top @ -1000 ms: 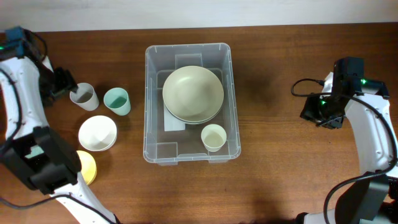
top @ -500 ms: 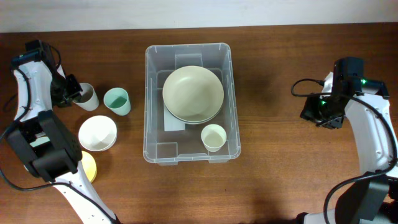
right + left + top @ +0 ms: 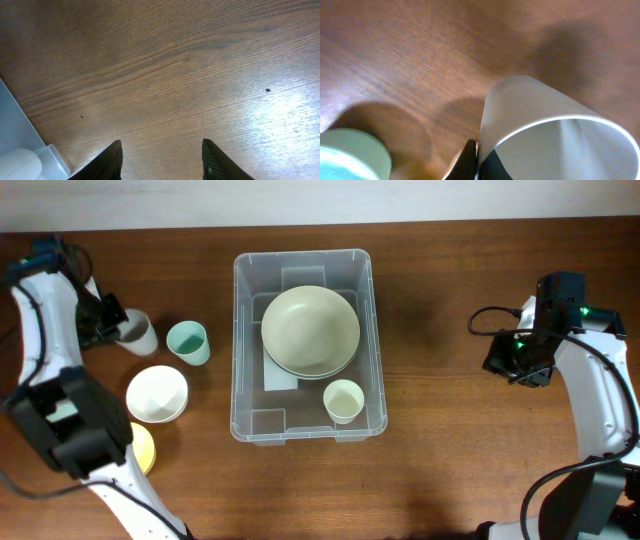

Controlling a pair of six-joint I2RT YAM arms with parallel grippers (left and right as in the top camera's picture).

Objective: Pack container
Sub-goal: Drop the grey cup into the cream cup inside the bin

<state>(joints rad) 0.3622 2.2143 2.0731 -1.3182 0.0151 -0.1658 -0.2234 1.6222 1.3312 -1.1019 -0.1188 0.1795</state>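
The container [image 3: 240, 380], a large clear plastic bin, stands mid-table. It holds a big pale green bowl [image 3: 310, 330] and a small cream cup [image 3: 343, 400]. At the far left stands a grey-white cup [image 3: 137, 332] [image 3: 545, 120]. My left gripper [image 3: 112, 320] [image 3: 480, 162] is shut on this cup's rim, one finger outside the wall and one inside. My right gripper [image 3: 520, 362] [image 3: 162, 155] hangs open over bare wood to the right of the container, with nothing between its fingers. A corner of the container [image 3: 20, 145] shows at the left of the right wrist view.
A mint cup [image 3: 188, 342] [image 3: 345, 152] stands just right of the grey-white cup. In front of them sit a white bowl [image 3: 157, 393] and a yellow bowl [image 3: 142, 448], partly under my left arm.
My left gripper has closed from open onto the grey-white cup's rim. The right arm has not moved.
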